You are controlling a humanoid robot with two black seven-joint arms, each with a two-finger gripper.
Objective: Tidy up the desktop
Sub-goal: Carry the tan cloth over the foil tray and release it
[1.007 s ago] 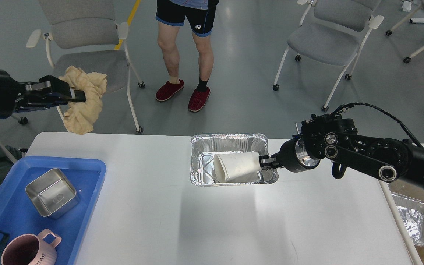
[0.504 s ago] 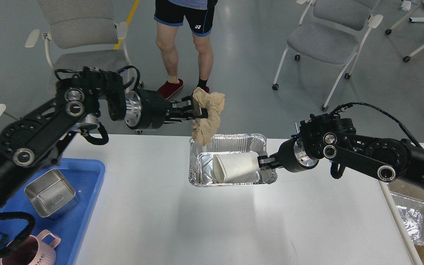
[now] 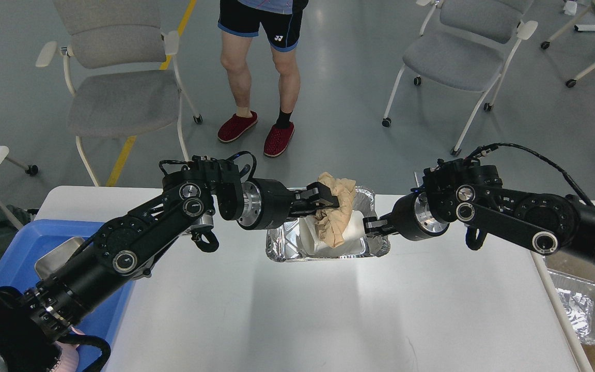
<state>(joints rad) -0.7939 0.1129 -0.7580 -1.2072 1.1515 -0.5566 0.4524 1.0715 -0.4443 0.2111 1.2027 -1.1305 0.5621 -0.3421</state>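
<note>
The white desktop (image 3: 297, 310) fills the lower view. A foil tray (image 3: 282, 248) stands at its far middle with a white paper cup (image 3: 355, 223) held on its side above it. My left gripper (image 3: 328, 202) is shut on a crumpled tan cloth (image 3: 338, 219) and holds it over the tray, the cloth hanging down onto the cup. My right gripper (image 3: 372, 227) is above the tray's right side and looks shut on the cup.
A blue plastic tray (image 3: 44, 232) with a steel box (image 3: 52, 258) lies at the left, mostly behind my left arm. Another foil tray (image 3: 581, 310) sits below the table's right edge. A person (image 3: 261, 77) and grey chairs (image 3: 116, 98) stand beyond the far edge.
My left arm has swung from the far left to the middle and lowered, carrying the tan cloth from off the table to over the foil tray. The right gripper has stayed above the tray with the cup.
</note>
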